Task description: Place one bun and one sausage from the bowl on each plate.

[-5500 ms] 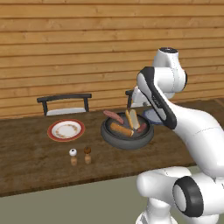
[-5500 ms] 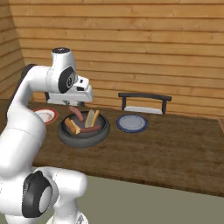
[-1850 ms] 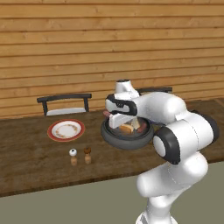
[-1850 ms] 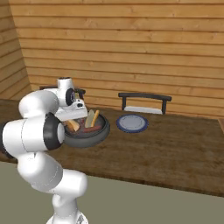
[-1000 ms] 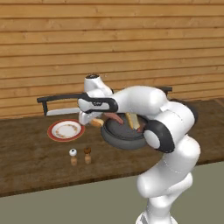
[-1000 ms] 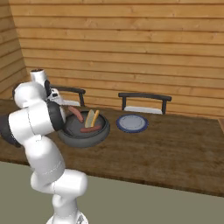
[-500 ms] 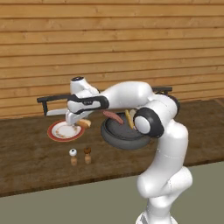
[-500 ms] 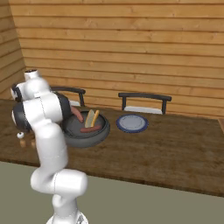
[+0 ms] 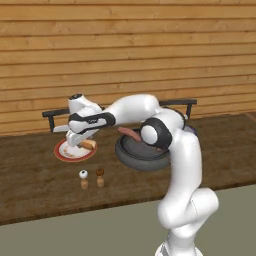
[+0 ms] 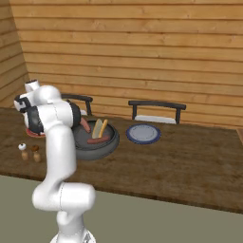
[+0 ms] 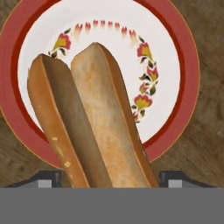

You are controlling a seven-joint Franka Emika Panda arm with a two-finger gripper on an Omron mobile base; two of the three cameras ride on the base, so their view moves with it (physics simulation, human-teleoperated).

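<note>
Having swung from bowl point(image 9: 142, 152), claw point(image 9: 80, 141) wide around bun point(image 11: 89, 122), over red-rimmed plate point(image 11: 177, 94)

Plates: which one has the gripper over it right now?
The white plate with the red rim, at the table's left end. The gripper holds a bun above it. The pale blue-grey plate lies bare beyond the bowl.
</note>
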